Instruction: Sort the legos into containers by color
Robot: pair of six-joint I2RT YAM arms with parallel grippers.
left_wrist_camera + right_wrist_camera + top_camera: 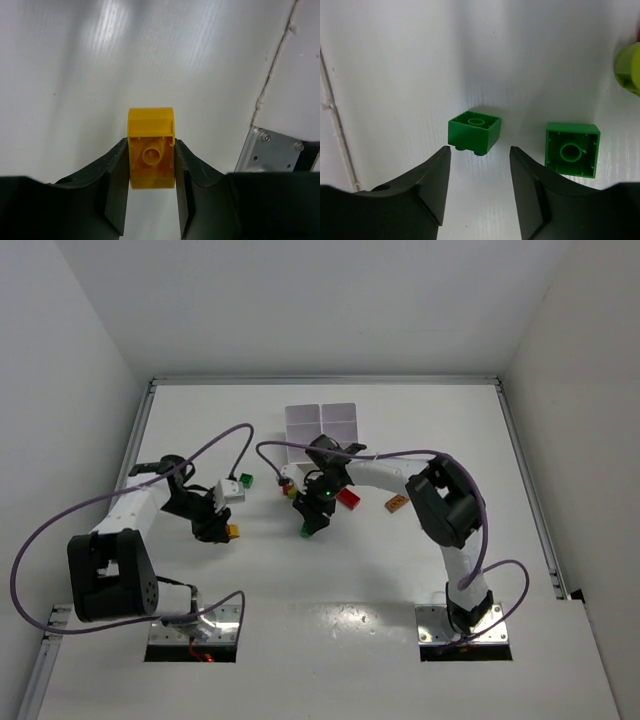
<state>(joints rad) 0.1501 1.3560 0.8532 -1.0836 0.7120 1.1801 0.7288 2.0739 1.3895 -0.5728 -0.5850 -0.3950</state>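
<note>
right gripper [479, 150] is hanging with jaws apart, holding nothing; an upturned green lego [474, 131] is lying on the table [395, 75] just ahead, centred between them. left gripper [151, 142] is clamping a yellow lego [151, 120].

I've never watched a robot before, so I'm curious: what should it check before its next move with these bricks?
1. Grip: left hand pinches yellow brick squarely: ok.
2. Free hand: right hand open and empty: ok.
3. Target: green brick lies just ahead of right hand, lined up: ok.
4. Destination: tray partly hidden by right arm: not ok.
5. Compartment meant for yellow: cannot tell.
</note>
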